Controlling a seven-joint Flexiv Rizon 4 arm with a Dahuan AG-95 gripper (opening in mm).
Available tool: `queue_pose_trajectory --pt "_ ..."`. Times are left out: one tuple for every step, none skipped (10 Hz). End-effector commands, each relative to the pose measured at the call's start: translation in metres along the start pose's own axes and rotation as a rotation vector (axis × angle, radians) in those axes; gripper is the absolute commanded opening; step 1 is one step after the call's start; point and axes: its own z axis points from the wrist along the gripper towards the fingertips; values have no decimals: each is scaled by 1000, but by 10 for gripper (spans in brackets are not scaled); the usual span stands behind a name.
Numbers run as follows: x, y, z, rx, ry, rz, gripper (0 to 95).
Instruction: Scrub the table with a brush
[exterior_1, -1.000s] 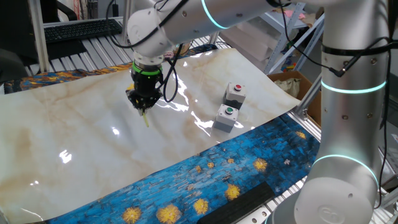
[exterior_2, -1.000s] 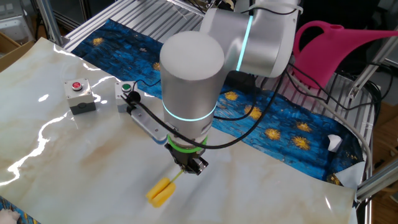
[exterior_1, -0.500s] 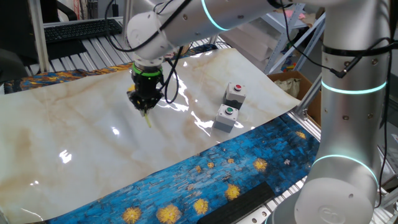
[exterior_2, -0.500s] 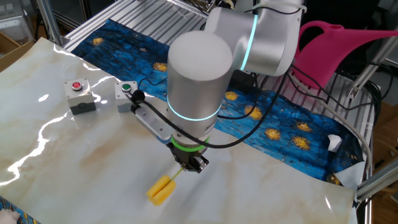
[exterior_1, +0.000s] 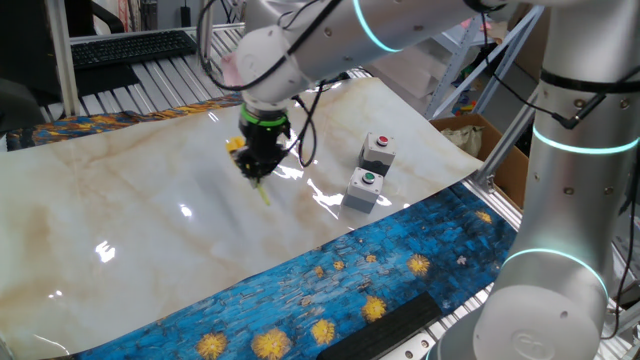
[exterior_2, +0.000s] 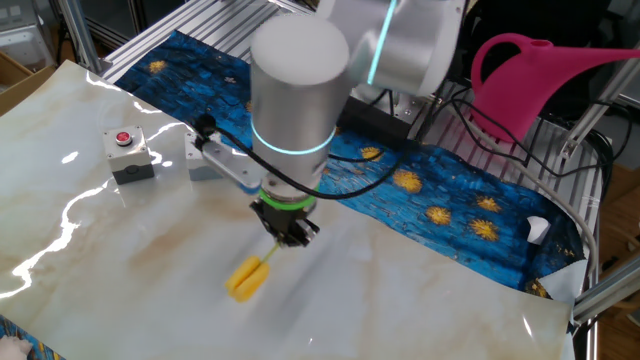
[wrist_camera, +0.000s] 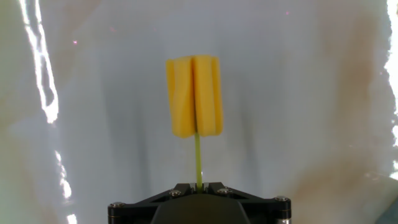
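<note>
The brush (wrist_camera: 194, 96) has a stubby yellow sponge head and a thin yellow-green handle. My gripper (wrist_camera: 199, 185) is shut partway along the handle, with the head pointing away from it. In the other fixed view the brush head (exterior_2: 247, 279) is held above the cream marble table (exterior_2: 90, 250), just beyond the gripper (exterior_2: 277, 236). In one fixed view the gripper (exterior_1: 257, 174) hangs over the middle of the table (exterior_1: 120, 230), and only a bit of yellow brush (exterior_1: 235, 145) shows behind it.
Two grey button boxes stand on the table: one with a red button (exterior_1: 377, 150), one with a green button (exterior_1: 364, 189). Blue flowered cloth (exterior_1: 330, 280) edges the table. A pink watering can (exterior_2: 540, 80) sits beyond the far edge.
The arm has carried the brush across the table, toward the button boxes, with the head still above the surface. The grip on the handle is unchanged.
</note>
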Motion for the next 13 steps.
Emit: queue_pose_trajectory --pt "4 -14 -2 7 7 -31 0" --pt "6 -24 -2 11 8 -52 0" --pt "7 -27 -1 11 6 -59 0" --pt "8 -34 1 11 8 -65 0" --pt "8 -35 2 10 8 -66 0" --pt "9 -38 3 24 14 -69 0" --pt "9 -38 3 25 16 -69 0" --pt "11 -40 5 55 54 -62 0" --pt "11 -40 6 60 88 -47 0" --pt "11 -40 6 66 111 -40 0" --pt "11 -40 6 64 119 -39 0" --pt "11 -39 7 62 120 -39 0" --pt "11 -39 10 59 123 -41 0"
